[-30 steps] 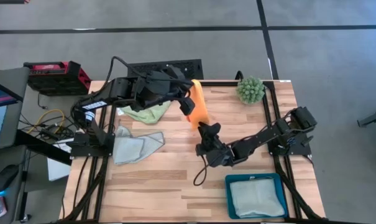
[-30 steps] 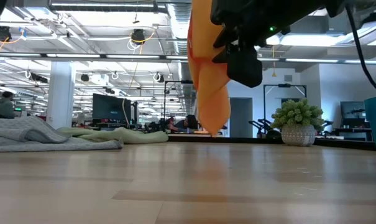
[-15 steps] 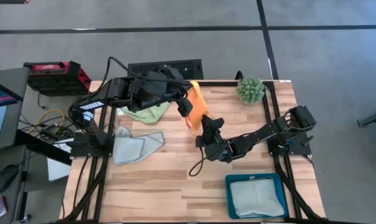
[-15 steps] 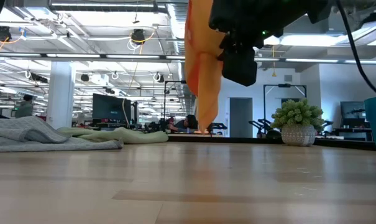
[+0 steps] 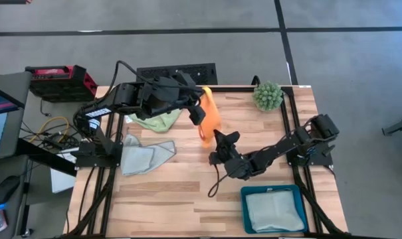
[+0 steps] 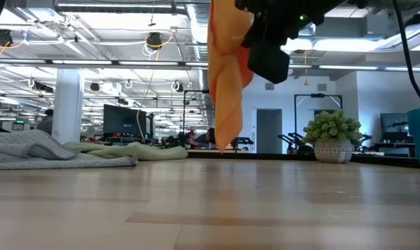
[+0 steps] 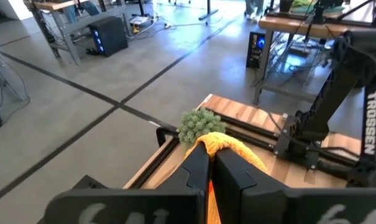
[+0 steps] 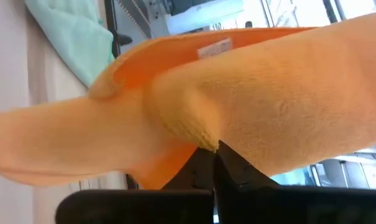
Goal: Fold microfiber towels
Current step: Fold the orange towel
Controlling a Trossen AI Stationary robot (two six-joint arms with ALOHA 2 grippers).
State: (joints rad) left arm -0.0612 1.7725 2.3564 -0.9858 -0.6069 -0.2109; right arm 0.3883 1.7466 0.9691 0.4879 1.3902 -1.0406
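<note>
Centrally, the orange towel [image 5: 210, 117] hangs above the tabletop [image 5: 187, 192], pinched between left claw [image 5: 199, 114] above and right claw [image 5: 216, 136] clamping its lower edge.

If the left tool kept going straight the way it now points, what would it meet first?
Probably the spiky green ball plant at the table's far corner, seen just beyond the orange towel the left tool already pinches. Depth is unclear; it might pass above it.
</note>
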